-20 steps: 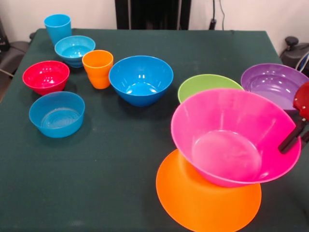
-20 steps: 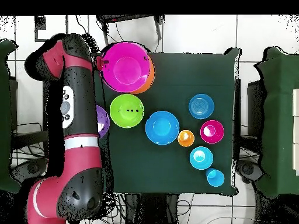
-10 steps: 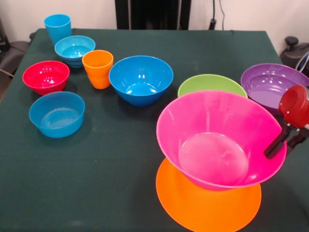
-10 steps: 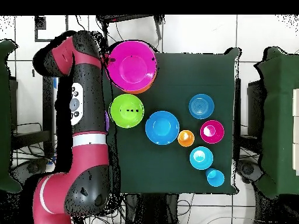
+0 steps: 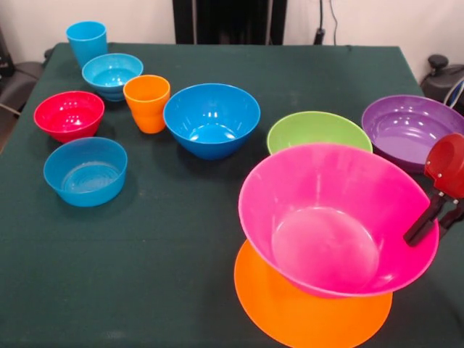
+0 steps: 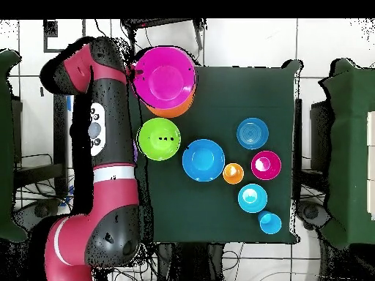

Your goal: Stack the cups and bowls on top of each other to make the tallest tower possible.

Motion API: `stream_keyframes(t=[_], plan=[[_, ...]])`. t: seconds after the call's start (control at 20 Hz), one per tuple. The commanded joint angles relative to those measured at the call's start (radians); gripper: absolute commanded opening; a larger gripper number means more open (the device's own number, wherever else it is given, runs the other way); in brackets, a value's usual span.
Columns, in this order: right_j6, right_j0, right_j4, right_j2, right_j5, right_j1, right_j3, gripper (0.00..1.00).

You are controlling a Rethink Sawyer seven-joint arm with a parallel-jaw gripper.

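My gripper [image 5: 424,226] is shut on the right rim of the large pink bowl [image 5: 333,217] and holds it tilted over the big orange bowl [image 5: 290,315], which lies as a flat round base near the table's front edge. I cannot tell whether the two touch. The green bowl [image 5: 312,129] and the purple bowl [image 5: 406,130] stand just behind. The large blue bowl [image 5: 212,119], the orange cup [image 5: 147,103] and the light blue cup [image 5: 87,41] stand to the left. In the overhead view the pink bowl [image 6: 165,75] covers most of the orange bowl [image 6: 176,111].
A red bowl [image 5: 69,114] and two small light blue bowls [image 5: 111,75] [image 5: 85,170] stand at the left. The dark green table [image 5: 159,254] is bare at the front left. The arm [image 6: 102,132] runs along the table's left side in the overhead view.
The pink bowl, still in my gripper, has shifted left and then a little toward the front edge over the orange bowl. The other bowls and cups have not moved.
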State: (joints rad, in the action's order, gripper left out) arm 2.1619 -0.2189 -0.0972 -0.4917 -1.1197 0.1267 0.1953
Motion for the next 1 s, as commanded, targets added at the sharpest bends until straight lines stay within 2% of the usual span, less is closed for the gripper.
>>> stream_keyframes(t=[0.05, 1.0], plan=[[-0.217, -0.010, 0.008, 0.077, 0.031, 0.007, 0.051, 0.00], [-0.191, -0.046, -0.029, 0.088, 0.150, -0.066, 0.233, 0.00]])
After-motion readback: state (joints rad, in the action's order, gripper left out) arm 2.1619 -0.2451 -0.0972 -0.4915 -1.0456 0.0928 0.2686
